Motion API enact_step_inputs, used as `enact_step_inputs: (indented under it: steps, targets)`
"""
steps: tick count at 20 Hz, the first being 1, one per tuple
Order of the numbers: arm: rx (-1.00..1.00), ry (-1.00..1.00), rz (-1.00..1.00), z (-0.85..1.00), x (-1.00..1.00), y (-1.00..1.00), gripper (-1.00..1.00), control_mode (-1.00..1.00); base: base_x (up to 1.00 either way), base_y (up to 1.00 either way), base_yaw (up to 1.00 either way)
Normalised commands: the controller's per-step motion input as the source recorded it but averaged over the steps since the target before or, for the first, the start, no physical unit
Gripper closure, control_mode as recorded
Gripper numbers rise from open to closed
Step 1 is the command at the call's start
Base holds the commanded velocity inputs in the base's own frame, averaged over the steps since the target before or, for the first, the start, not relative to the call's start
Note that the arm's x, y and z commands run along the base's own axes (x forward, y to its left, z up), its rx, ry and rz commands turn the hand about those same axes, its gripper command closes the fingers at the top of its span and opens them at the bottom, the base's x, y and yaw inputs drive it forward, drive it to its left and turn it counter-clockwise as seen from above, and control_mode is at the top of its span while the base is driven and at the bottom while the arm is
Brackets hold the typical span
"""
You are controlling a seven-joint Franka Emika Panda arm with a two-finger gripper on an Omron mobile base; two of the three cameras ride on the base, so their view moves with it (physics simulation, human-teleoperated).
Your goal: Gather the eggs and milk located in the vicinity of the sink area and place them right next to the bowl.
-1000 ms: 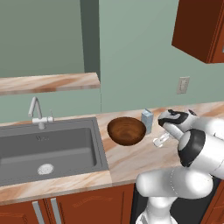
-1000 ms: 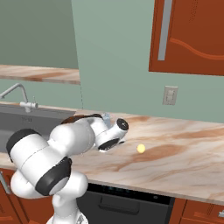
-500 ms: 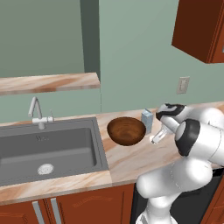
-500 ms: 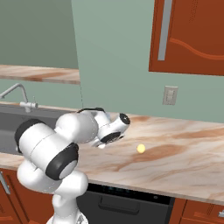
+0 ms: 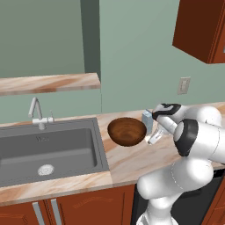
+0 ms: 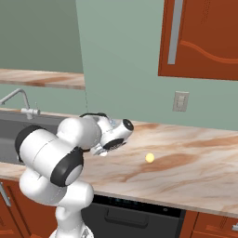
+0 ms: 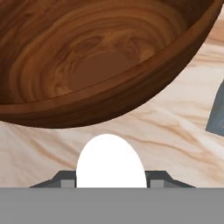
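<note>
In the hand view a white egg (image 7: 111,159) sits between my two fingertips, and my gripper (image 7: 111,180) is shut on it, low over the marble counter. The dark reddish-brown wooden bowl (image 7: 100,57) looms just ahead of the egg. A grey-blue edge of the milk carton (image 7: 217,114) shows at the right. From the left base view, my gripper (image 5: 154,139) hangs just right of the bowl (image 5: 126,132), and the milk carton (image 5: 147,120) stands right behind it, beside the bowl. The grey sink (image 5: 48,147) lies to the left.
A slim faucet (image 5: 36,112) stands behind the sink. A small pale yellow round thing (image 6: 149,158) lies on the counter (image 6: 195,162) to the right of my arm. A wall outlet (image 5: 184,85) and red-brown upper cabinets (image 5: 202,26) are above.
My hand has swung a little left toward the bowl's right side. The bowl, the milk carton and the small yellow round thing have stayed put.
</note>
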Motion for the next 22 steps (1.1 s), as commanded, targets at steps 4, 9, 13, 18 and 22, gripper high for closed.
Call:
enact_step_inputs:
  steps: [4,9,13,18,22]
  targets:
    - [0.0,-0.01,0.02,-0.08,0.0,0.18,1.0,-1.0,0.0,0.0,0.0]
    - [0.0,0.0,0.0,-0.14,0.0,0.06,1.0,-1.0,0.0,0.0,0.0]
    - [0.0,0.0,0.0,-0.05,0.07,0.06,1.0,-1.0,0.0,0.0,0.0]
    - [0.0,-0.01,0.0,0.0,0.09,0.06,1.0,-1.0,0.0,0.0,0.0]
    - [0.0,0.0,0.0,0.0,0.04,0.03,1.0,-1.0,0.0,0.0,0.0]
